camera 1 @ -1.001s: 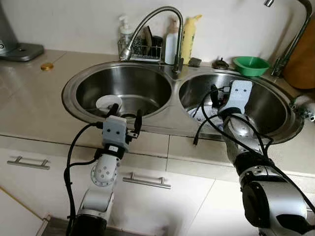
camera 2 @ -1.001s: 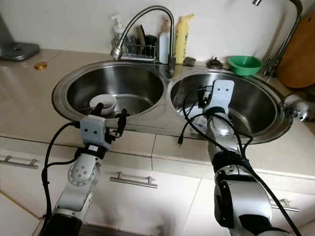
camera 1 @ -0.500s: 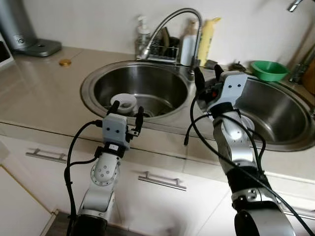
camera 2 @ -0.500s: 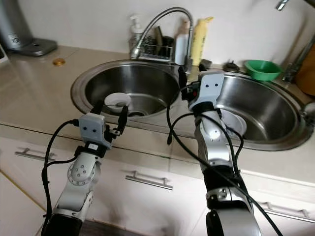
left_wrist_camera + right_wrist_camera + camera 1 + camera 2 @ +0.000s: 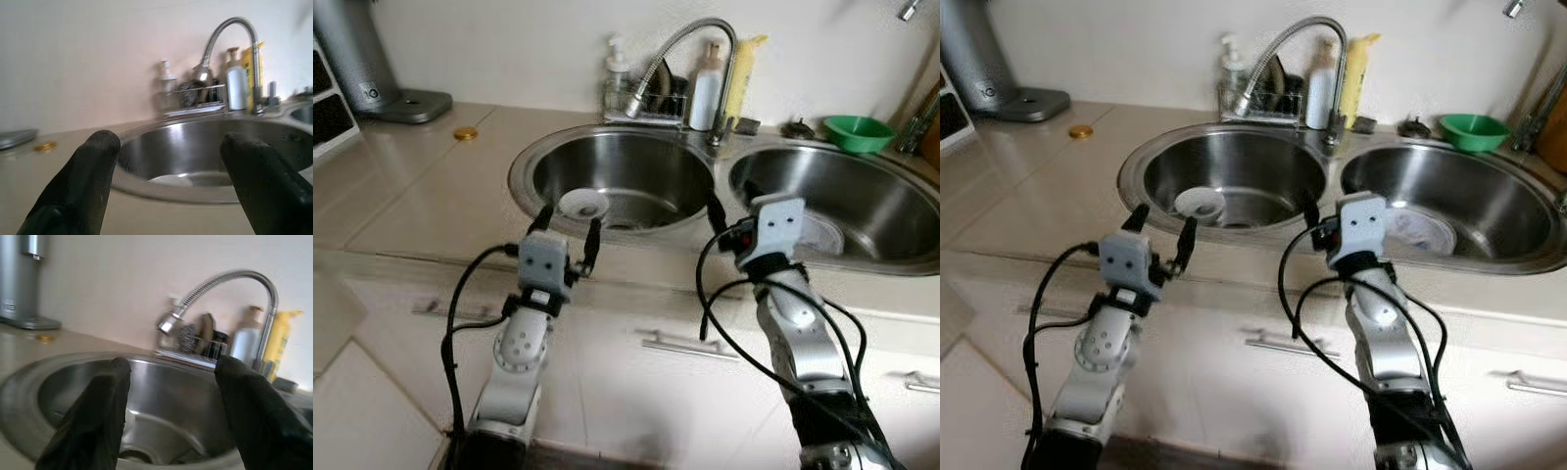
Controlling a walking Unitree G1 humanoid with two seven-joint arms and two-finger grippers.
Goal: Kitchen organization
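A double steel sink [image 5: 524,162] is set into the beige counter. A small white dish [image 5: 582,204] lies in its left basin, and a white plate [image 5: 824,235] lies in the right basin. My left gripper [image 5: 568,218] hovers at the front rim of the left basin, open and empty, just short of the dish [image 5: 171,180]. My right gripper [image 5: 731,200] is also open and empty. It sits over the front rim near the divider between the basins and faces the left basin and the faucet [image 5: 220,281].
Behind the sink stand a curved faucet [image 5: 690,44], a soap dispenser [image 5: 617,70], a wire caddy [image 5: 651,98], a white bottle [image 5: 707,86] and a yellow bottle [image 5: 744,69]. A green bowl [image 5: 860,132] sits at the back right. A grey appliance [image 5: 362,59] and a gold lid [image 5: 465,132] are on the left.
My right gripper came up out of the right basin, swung left, and has dropped back to the front rim by the divider. The camera view shifted. The left gripper moved left along the sink.
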